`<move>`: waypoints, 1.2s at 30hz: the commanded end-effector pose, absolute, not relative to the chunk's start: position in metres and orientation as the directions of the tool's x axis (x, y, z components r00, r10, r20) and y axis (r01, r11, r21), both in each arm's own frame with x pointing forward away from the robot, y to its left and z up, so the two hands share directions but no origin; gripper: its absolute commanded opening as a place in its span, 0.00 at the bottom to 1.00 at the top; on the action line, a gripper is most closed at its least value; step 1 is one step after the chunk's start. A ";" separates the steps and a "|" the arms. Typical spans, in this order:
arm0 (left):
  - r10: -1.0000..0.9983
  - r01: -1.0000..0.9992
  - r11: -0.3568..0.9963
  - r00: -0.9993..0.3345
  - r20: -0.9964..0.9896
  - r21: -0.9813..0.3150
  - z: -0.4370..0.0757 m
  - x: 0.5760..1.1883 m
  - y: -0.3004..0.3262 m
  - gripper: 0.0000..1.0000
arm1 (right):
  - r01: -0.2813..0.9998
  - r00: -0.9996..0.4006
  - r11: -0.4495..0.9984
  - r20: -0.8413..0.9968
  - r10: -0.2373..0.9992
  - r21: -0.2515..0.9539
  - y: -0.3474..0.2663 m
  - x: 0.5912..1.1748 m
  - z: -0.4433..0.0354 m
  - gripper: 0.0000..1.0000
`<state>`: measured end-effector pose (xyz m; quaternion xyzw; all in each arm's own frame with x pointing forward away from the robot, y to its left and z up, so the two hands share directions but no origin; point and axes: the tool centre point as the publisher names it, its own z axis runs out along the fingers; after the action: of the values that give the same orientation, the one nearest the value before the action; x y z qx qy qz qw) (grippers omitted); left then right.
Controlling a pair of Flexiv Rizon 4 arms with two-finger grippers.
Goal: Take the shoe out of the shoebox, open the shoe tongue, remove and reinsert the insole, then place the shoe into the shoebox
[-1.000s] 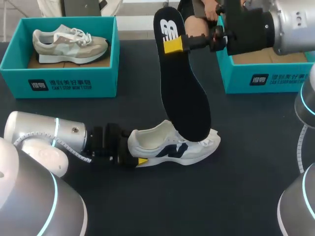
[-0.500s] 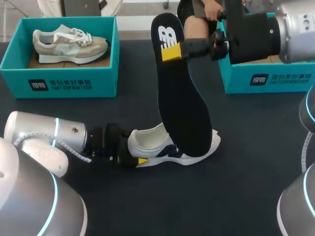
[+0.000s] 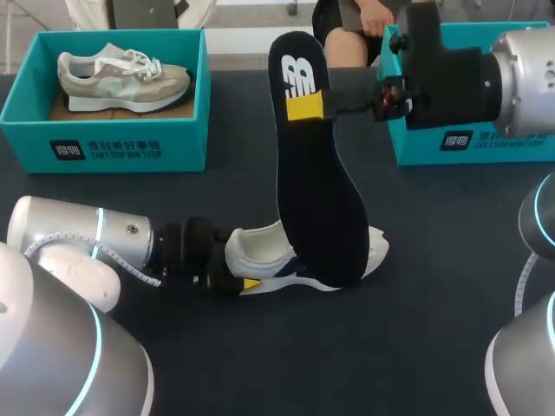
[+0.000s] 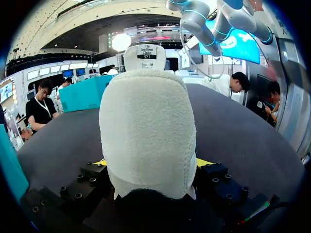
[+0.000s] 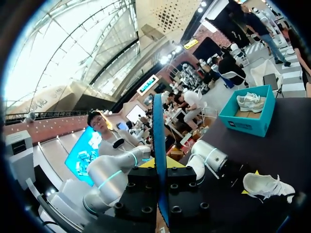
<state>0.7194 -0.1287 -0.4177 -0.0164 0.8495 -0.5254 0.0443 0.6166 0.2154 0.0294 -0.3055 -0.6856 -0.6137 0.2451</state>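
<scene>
Dark table [image 3: 416,347]: right tool [image 3: 305,106], before teal shoebox [image 3: 520,143], pinches insole [image 3: 316,199] masking shoe [image 3: 260,251] (left tool [image 3: 238,270] clamps heel [image 3: 238,253]).

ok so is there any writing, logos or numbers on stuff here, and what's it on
insole: big white letter logo near its upper end, a brand mark only.
left shoebox: dark badge with white characters and small capitals beside it, too small to read surely.
right shoebox: the same badge and line, likewise too small.
shoe: white tongue label, print reads "The Intelligent Choice" and "327".
</scene>
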 end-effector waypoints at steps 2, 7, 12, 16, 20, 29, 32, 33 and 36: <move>-0.074 0.018 0.450 -0.996 -0.058 -0.893 -0.420 0.718 -0.130 0.00 | 0.714 -0.699 0.055 0.707 0.111 0.698 0.210 0.614 0.031 0.00; -0.074 0.018 0.450 -0.996 -0.058 -0.893 -0.420 0.718 -0.130 0.00 | 0.717 -0.696 0.058 0.708 0.116 0.695 0.204 0.611 0.034 0.00; -0.074 0.018 0.450 -0.996 -0.058 -0.893 -0.420 0.718 -0.130 0.00 | 0.703 -0.711 0.043 0.701 0.055 0.710 0.207 0.610 0.036 0.00; -0.074 0.018 0.450 -0.996 -0.058 -0.893 -0.420 0.718 -0.130 0.00 | 0.703 -0.711 0.043 0.701 0.055 0.710 0.207 0.610 0.036 0.00; -0.074 0.018 0.450 -0.996 -0.058 -0.893 -0.420 0.718 -0.130 0.00 | 0.703 -0.711 0.043 0.701 0.055 0.710 0.207 0.610 0.036 0.00; -0.074 0.018 0.450 -0.996 -0.058 -0.893 -0.420 0.718 -0.130 0.00 | 0.703 -0.711 0.043 0.701 0.055 0.710 0.207 0.610 0.036 0.00; -0.072 0.031 0.427 -0.995 -0.068 -0.904 -0.415 0.714 -0.123 1.00 | 0.703 -0.711 0.043 0.701 0.055 0.710 0.207 0.610 0.036 0.00; -0.075 0.029 0.427 -0.995 -0.068 -0.904 -0.414 0.713 -0.121 1.00 | 0.703 -0.711 0.043 0.701 0.055 0.710 0.207 0.610 0.036 0.00; -0.089 0.026 0.435 -0.994 -0.071 -0.900 -0.408 0.713 -0.116 1.00 | 0.703 -0.711 0.043 0.701 0.055 0.710 0.207 0.610 0.036 0.00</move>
<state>0.7201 -0.1231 -0.4153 -0.0165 0.8451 -0.5320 0.0500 0.6085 0.2030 0.0364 -0.2798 -0.6753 -0.6324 0.2563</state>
